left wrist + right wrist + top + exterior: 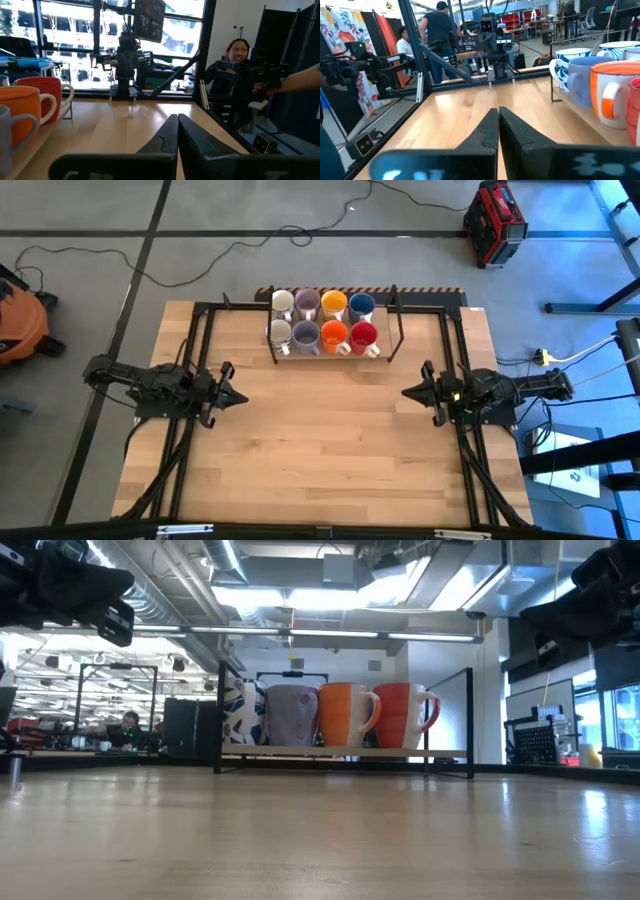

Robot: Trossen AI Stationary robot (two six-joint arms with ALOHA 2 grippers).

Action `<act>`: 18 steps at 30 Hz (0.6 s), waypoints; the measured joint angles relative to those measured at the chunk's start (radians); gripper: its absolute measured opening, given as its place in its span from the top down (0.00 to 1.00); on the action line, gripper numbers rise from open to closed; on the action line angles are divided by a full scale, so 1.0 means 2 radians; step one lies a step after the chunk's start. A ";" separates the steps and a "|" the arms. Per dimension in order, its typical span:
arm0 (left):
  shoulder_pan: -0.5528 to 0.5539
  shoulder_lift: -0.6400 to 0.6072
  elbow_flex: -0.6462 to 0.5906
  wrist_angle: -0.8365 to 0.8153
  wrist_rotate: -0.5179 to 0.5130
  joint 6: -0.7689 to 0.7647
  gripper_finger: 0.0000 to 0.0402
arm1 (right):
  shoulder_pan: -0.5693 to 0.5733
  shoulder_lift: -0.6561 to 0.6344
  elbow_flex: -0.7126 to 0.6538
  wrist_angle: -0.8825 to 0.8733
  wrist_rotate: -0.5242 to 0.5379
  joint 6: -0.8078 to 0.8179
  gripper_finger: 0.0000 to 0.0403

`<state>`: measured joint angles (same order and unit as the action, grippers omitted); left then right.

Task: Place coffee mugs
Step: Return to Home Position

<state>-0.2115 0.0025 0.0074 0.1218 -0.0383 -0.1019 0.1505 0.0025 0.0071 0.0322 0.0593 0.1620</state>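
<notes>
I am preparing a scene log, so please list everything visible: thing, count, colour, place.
white mugs: two, cream-white, rack's left column
lavender mugs: two, purple, second column
orange mugs: two, back one yellower, third column
blue mug: one, blue, back row, right column
red mug: one, red, front row, right column
rack: one, black wire, table's far edge
table: one, light wood, under both arms
case: one, red-black, floor beyond table
machine: one, orange, floor left of table
people: at least two, beyond table
left pincer: one, dark, shut, over table's left side
right pincer: one, dark, shut, over table's right side
</notes>
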 joint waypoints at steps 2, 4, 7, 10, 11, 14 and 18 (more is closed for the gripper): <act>0.000 0.000 0.000 -0.001 0.000 0.000 1.00 | 0.000 0.000 0.000 0.000 0.004 0.007 0.99; 0.000 0.000 0.000 -0.001 0.000 0.000 1.00 | 0.000 0.000 0.000 0.000 0.009 0.021 0.99; 0.000 0.000 0.000 -0.001 0.000 0.000 1.00 | 0.000 0.000 0.000 0.000 0.012 0.035 0.99; 0.000 0.000 0.000 -0.001 0.000 0.000 1.00 | 0.000 0.000 0.000 0.000 0.012 0.035 0.99; 0.000 0.000 0.000 -0.001 0.000 0.000 1.00 | 0.000 0.000 0.000 0.000 0.012 0.035 0.99; 0.000 0.000 0.000 -0.001 0.000 0.000 1.00 | 0.000 0.000 0.000 0.000 0.012 0.035 0.99; 0.000 0.000 0.000 -0.001 0.000 0.000 1.00 | 0.000 0.000 0.000 0.000 0.013 0.035 0.99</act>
<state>-0.2115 0.0025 0.0074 0.1200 -0.0387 -0.1020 0.1505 0.0025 0.0071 0.0318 0.0845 0.2329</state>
